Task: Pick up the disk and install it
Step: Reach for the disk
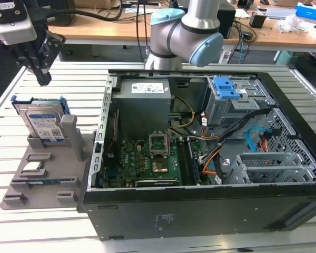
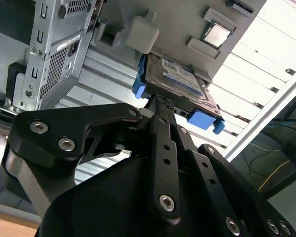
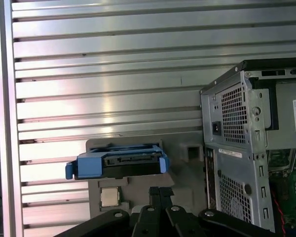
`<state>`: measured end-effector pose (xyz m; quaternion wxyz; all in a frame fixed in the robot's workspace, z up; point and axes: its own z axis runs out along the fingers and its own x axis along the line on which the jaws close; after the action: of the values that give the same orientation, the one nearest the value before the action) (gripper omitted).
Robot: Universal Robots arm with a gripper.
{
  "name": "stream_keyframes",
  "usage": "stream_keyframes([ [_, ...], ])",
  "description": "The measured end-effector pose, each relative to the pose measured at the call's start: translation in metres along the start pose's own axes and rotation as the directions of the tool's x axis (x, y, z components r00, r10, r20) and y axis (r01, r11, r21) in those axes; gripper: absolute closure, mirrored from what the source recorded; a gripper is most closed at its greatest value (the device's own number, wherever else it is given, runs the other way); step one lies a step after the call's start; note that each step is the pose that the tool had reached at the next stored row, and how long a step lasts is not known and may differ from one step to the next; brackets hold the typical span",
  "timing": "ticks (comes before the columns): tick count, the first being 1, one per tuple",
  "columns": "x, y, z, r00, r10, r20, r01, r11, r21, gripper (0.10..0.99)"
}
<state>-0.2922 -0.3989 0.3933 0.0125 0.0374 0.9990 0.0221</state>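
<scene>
- In the exterior view the gripper hangs over the slatted table, at the exterior view's left of the open computer case. Its two black fingers are pressed together into one point, and they carry nothing.
- In the same view the disk stands upright on its edge in a grey holder. Its label faces the camera and blue rails run along its sides. It is below the gripper, with a clear gap between the two. The holder lies just beside the case, at the exterior view's left of it.
- This view also looks into the case. There is the grey power-supply box, the green motherboard nearer to the camera, and a blue latch on a grey cage toward the exterior view's right. The arm rises behind the case.
- In the second wrist view the gripper is seen along its own body, with the fingers lying against each other. The tip lines up with the edge of the disk, and from here one cannot tell if it touches. The label of the disk shows here, and beyond it a small square chip sits in the holder.
- In the first wrist view the gripper points toward the disk, which is seen here by its narrow edge between the blue rails. The chip lies near it. Beside them stands the perforated rear wall of the case.
</scene>
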Motion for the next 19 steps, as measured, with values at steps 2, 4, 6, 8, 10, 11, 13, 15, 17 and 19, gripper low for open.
stream_keyframes([
  [2, 0.0038, -0.0003, -0.0001, 1.0000, 0.000, 0.0000, 0.000, 1.0000, 0.000, 0.980],
  [4, 0.0074, -0.0005, -0.0002, 1.0000, 0.000, 0.0000, 0.000, 1.0000, 0.000, 0.980],
  [6, 0.0110, -0.0008, -0.0003, 1.0000, 0.000, 0.0001, 0.000, 1.0000, 0.000, 0.980],
  [8, 0.0134, -0.0010, -0.0004, 1.0000, 0.000, 0.0000, 0.000, 1.0000, 0.000, 0.980],
  [10, 0.0168, -0.0013, -0.0004, 1.0000, 0.000, 0.0000, 0.000, 1.0000, 0.000, 0.980],
  [11, 0.0185, -0.0014, -0.0005, 1.0000, 0.000, 0.0000, 0.000, 1.0000, 0.000, 0.980],
  [13, 0.0228, -0.0017, -0.0006, 1.0000, 0.000, -0.0001, 0.000, 1.0000, 0.000, 0.980],
  [15, 0.0280, -0.0021, -0.0007, 1.0000, 0.000, 0.0000, 0.000, 1.0000, 0.000, 0.980],
  [17, 0.0342, -0.0026, -0.0009, 1.0000, 0.000, 0.0000, 0.000, 1.0000, 0.000, 0.980],
  [19, 0.0412, -0.0030, -0.0011, 1.0000, 0.000, 0.0000, 0.000, 1.0000, 0.000, 0.980],
])
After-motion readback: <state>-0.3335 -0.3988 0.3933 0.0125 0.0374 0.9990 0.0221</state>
